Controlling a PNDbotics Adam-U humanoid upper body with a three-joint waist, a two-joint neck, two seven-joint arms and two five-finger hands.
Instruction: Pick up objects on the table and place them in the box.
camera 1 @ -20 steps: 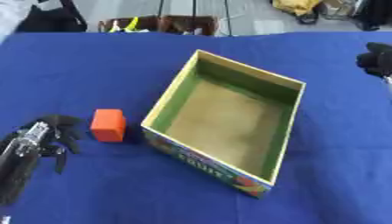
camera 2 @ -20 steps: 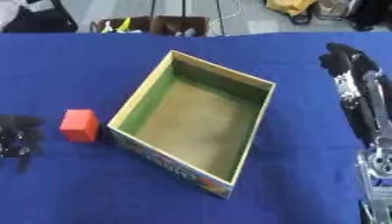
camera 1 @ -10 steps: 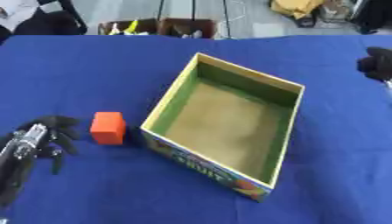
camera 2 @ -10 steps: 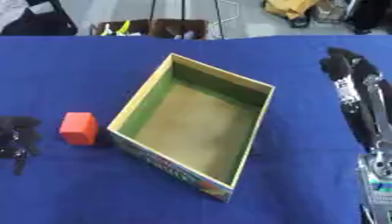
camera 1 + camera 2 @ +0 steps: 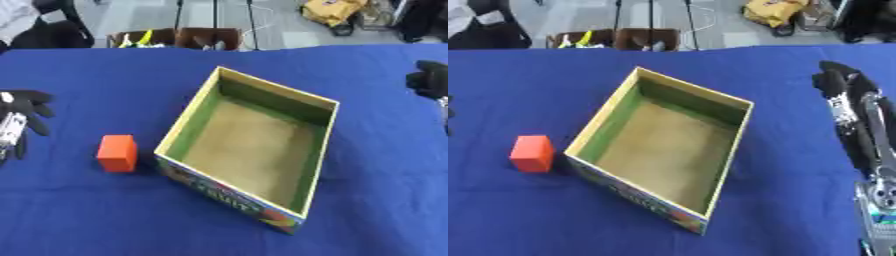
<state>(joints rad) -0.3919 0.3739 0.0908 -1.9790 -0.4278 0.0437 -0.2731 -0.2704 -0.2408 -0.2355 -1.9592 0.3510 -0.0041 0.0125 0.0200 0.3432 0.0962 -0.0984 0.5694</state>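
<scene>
Your box [image 5: 710, 165] sits open at the centre of the blue table [image 5: 798, 190], turned askew, with green inner walls, a tan floor and nothing inside. The orange block [image 5: 532, 153] stands at 9 o'clock from the box, just beside its left wall. Your right hand [image 5: 839, 83] shows at 2 o'clock, fingers extended, holding nothing.
</scene>
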